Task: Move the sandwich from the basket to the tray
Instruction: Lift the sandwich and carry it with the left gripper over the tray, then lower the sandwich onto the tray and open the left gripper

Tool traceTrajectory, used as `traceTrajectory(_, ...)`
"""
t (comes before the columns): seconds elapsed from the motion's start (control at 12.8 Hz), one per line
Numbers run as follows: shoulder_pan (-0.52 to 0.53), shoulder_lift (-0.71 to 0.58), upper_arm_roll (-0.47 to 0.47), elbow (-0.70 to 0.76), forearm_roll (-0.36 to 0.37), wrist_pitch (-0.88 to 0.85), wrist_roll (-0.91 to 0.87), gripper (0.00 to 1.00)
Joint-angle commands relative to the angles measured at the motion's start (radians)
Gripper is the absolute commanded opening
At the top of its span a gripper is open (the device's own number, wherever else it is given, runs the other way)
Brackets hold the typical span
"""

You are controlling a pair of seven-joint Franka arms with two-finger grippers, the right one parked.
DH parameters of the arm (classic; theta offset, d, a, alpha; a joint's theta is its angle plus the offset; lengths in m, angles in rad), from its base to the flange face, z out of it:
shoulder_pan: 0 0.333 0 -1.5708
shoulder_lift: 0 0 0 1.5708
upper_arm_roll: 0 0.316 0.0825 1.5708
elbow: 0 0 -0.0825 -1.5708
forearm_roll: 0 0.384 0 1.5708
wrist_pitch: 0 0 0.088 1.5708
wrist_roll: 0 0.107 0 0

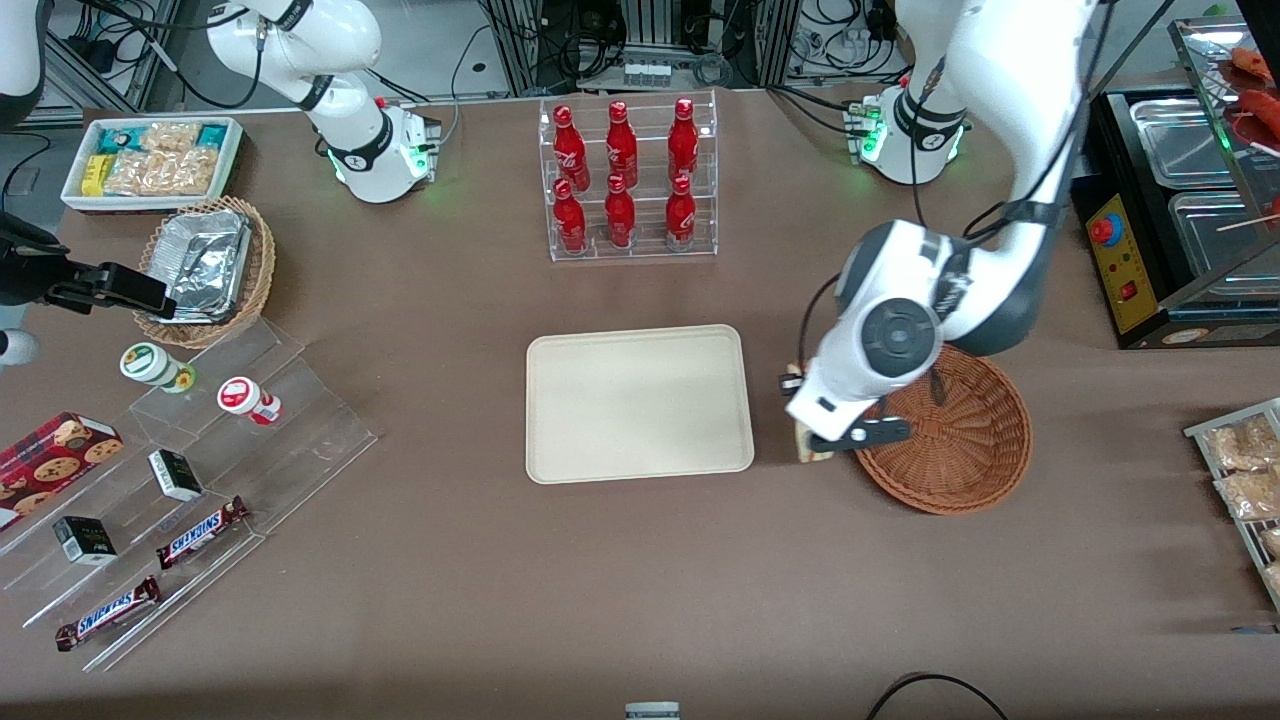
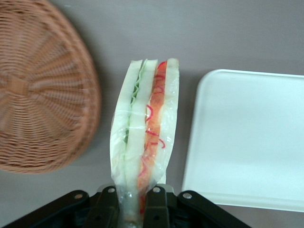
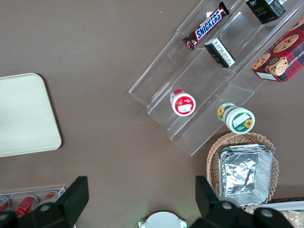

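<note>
One step is in hand: carry. Sandwich [image 2: 146, 126] is out of the basket [image 2: 40, 90], held over bare surface [image 2: 190, 33] between basket and tray [image 2: 247, 137]. Claw [image 2: 134, 194] is closed narrow on the wrapped sandwich's end, fingers [image 2: 108, 202] pressing both bread faces; wedge sticks straight out from it. Basket lies just to one side of the claw, tray just to the other. Next move, as I judge: travel on over the tray's rim, lower, then release.

1. The basket [image 2: 38, 90] beside the tray is rough woven wicker.
2. The tray [image 1: 638, 402] looks smooth, matt plastic.
3. The sandwich [image 2: 146, 123], in the black gripper [image 2: 135, 202] between basket and tray, wears glossy clear film.
</note>
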Motion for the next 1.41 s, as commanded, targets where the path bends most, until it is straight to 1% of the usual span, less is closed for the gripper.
traceTrajectory(0.0,-0.089,0.101,0.014,0.13,-0.012,-0.016,-0.1,0.0)
traceTrajectory(0.23,-0.179,0.19,0.014,0.223,-0.012,0.033,-0.221,0.0)
traceTrajectory(0.39,-0.238,0.222,0.014,0.23,-0.012,0.108,-0.296,0.0)
traceTrajectory(0.7,-0.319,0.297,0.016,0.254,-0.006,0.25,-0.401,0.0)
traceTrajectory(0.78,-0.333,0.318,0.016,0.27,-0.006,0.252,-0.413,0.0)
traceTrajectory(1.02,-0.345,0.329,0.016,0.271,-0.009,0.245,-0.418,0.0)
traceTrajectory(1.33,-0.345,0.351,0.016,0.276,-0.012,0.248,-0.441,0.0)
